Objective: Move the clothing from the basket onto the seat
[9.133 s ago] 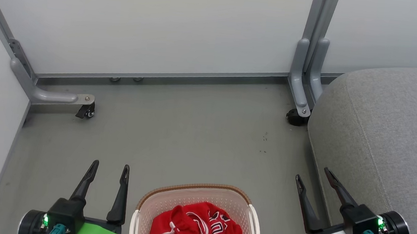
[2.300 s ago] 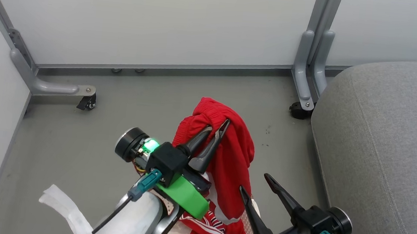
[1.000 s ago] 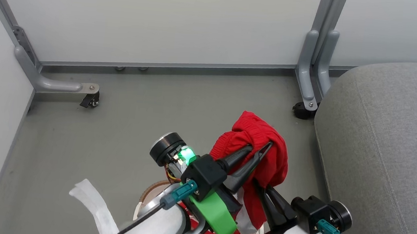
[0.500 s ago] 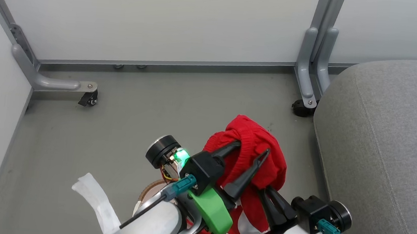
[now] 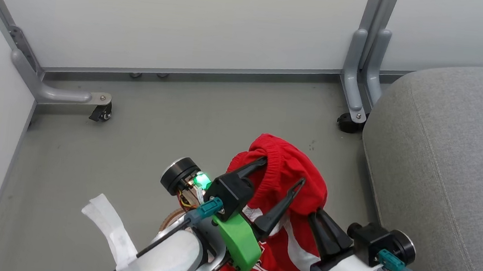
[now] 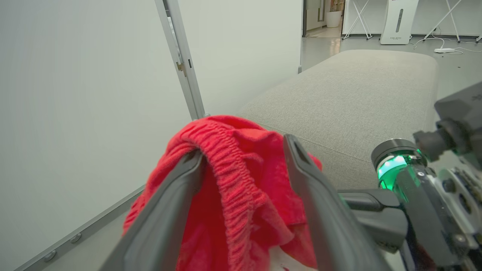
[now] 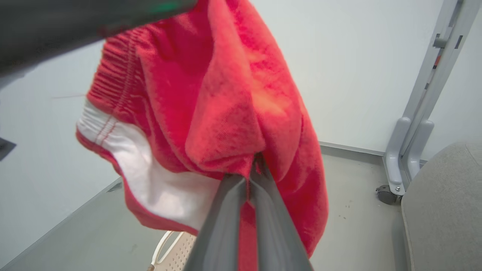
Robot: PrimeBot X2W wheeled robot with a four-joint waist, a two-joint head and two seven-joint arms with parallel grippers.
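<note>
The red clothing (image 5: 288, 155), with a ribbed elastic waistband and white trim, hangs bunched. The left gripper (image 5: 282, 171) is spread wide. The right gripper (image 7: 255, 171) pinches a fold of it.

Red clothing (image 5: 281, 179) with white stripe trim; plain grey seat (image 5: 452, 151); cream perforated basket (image 7: 173, 250) with brown rim; dull grey-green floor (image 5: 158, 123).

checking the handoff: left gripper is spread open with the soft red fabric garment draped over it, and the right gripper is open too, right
No: the right gripper is shut, pinching the soft red fabric garment, as the right wrist view shows. The left gripper is spread open with the garment draped over it.
</note>
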